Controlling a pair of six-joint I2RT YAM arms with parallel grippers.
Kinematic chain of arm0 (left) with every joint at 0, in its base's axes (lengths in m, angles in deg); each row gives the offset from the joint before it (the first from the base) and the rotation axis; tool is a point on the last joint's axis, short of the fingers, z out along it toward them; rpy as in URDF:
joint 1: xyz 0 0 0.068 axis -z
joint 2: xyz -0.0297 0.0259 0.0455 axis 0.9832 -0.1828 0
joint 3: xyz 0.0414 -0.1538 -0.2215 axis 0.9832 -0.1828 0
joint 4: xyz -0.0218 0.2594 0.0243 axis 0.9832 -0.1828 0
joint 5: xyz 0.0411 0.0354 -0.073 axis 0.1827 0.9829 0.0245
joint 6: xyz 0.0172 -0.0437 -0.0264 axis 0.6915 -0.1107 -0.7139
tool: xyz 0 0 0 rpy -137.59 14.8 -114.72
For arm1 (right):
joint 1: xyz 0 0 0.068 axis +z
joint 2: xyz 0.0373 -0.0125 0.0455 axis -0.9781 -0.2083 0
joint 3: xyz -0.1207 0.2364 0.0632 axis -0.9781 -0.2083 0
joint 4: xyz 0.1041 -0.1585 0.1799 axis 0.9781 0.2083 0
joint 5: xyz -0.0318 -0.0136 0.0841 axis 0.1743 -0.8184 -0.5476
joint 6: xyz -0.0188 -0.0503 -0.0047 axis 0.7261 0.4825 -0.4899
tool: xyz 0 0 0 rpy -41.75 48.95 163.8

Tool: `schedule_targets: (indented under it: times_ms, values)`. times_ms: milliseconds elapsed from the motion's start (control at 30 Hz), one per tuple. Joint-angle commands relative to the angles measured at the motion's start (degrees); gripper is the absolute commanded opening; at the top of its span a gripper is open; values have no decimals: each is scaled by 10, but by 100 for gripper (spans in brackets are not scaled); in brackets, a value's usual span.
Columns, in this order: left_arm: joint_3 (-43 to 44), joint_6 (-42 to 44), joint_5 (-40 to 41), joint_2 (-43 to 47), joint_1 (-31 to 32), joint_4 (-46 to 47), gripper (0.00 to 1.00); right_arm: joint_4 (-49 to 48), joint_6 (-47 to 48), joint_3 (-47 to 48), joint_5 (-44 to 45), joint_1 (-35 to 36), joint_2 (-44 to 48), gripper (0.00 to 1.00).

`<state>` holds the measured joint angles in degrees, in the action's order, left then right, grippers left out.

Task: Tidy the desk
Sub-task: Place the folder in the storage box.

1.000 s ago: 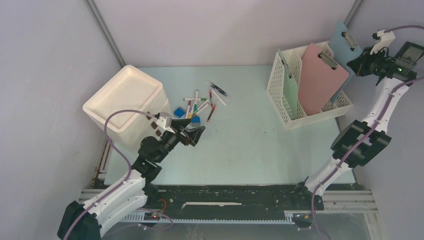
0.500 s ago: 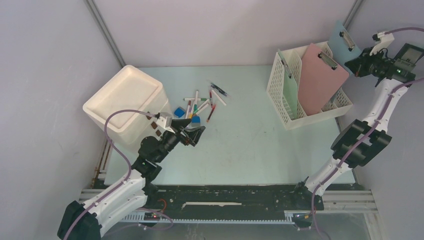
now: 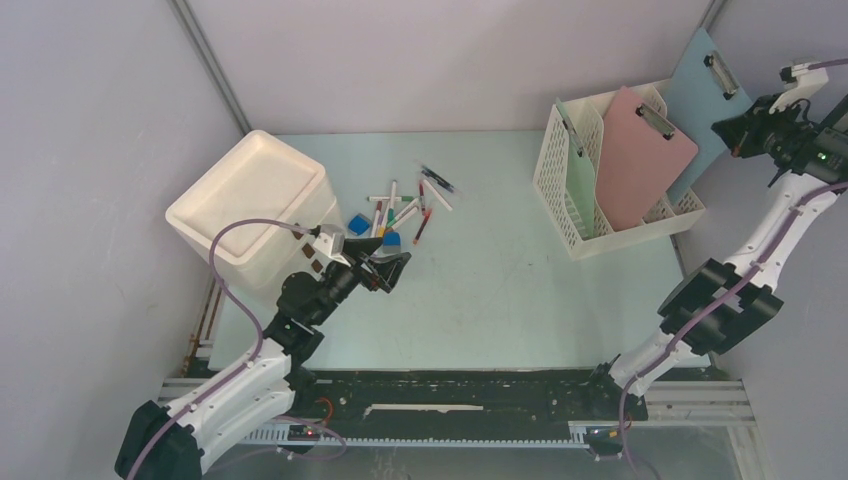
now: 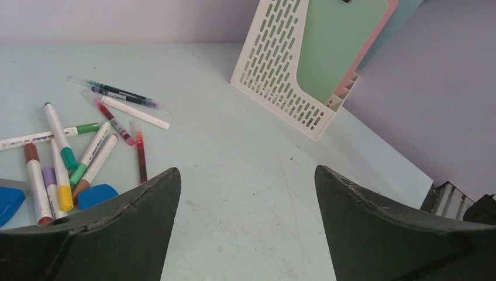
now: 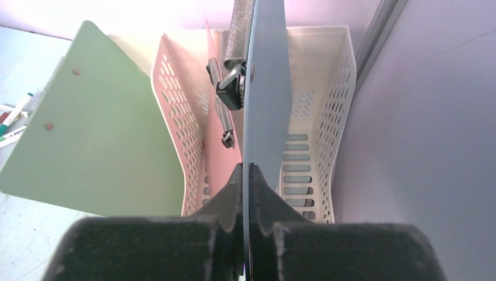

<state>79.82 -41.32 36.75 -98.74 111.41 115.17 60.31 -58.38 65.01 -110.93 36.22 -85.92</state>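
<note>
Right gripper (image 3: 737, 128), upper right of frame, clenched on edge of flat pale-blue clipboard (image 3: 700, 90), held upright over white perforated file rack (image 3: 558, 180), probably for slotting in. Left gripper (image 3: 393, 268) spread, empty, beside scattered markers (image 3: 405, 212). Pale mint-green desk (image 3: 500, 290) fills centre.

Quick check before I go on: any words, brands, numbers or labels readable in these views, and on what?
No text can be read.
White marker with a green cap: dark print along the barrel, too small and blurred to read.
Green clipboard, pink clipboard, blue clipboard, white perforated file rack, white box-shaped bin: no lettering shows.
</note>
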Motion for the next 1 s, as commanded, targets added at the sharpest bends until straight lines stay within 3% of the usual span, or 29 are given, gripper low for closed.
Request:
schedule_targets:
  times_ms: [0, 467, 967]
  values:
    - [1, 11, -4, 7, -4, 17, 91, -7, -26, 4, -66, -4, 53, 0]
    - [-5, 12, -4, 16, -4, 17, 91, 38, 17, -22, -74, -50, 79, 0]
    - [4, 10, -12, -4, -4, 25, 91, 184, 173, -48, -59, -102, 96, 0]
